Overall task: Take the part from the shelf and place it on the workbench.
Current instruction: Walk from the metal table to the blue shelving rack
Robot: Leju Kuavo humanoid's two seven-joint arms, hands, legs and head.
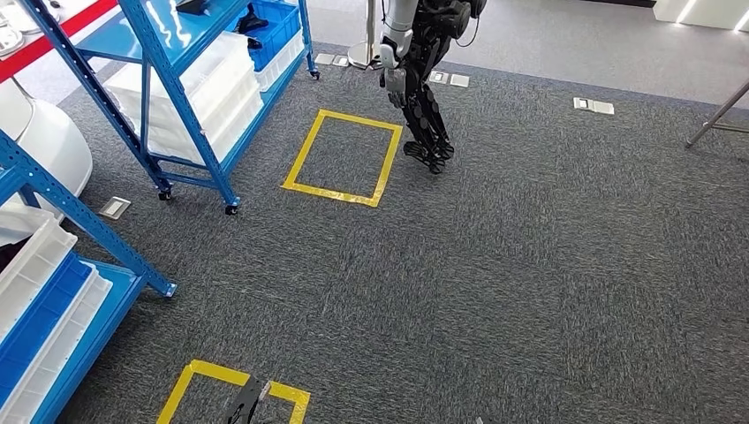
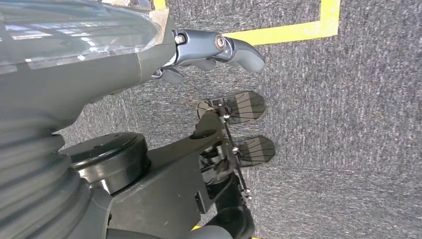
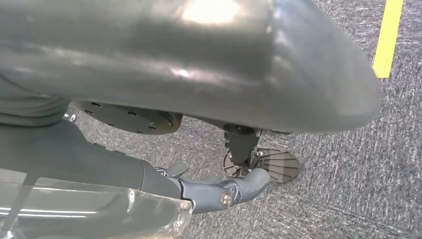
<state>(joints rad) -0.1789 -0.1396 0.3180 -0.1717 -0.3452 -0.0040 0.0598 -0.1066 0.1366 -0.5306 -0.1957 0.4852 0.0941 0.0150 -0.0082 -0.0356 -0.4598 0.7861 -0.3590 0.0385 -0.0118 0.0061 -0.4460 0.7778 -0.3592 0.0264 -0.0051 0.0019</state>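
Both arms hang down over rough grey carpet (image 1: 530,291). In the left wrist view, the left hand (image 2: 214,50) is smooth dark grey, its fingers a little bent and apart, with nothing in them. In the right wrist view, the right hand (image 3: 219,189) looks the same, loose and holding nothing. Near the robot, in the head view, a yellow tape square (image 1: 231,393) is stuck flat on the carpet. A blue metal shelf (image 1: 53,291) stands on the left with white and blue plastic bins. Farther off lies a second yellow tape square (image 1: 343,157). Beside it a second blue shelf on wheels (image 1: 190,97) holds white bins and a blue bin. I cannot tell which thing is the part. Past the far square stands another robot (image 1: 419,79), black and silver.
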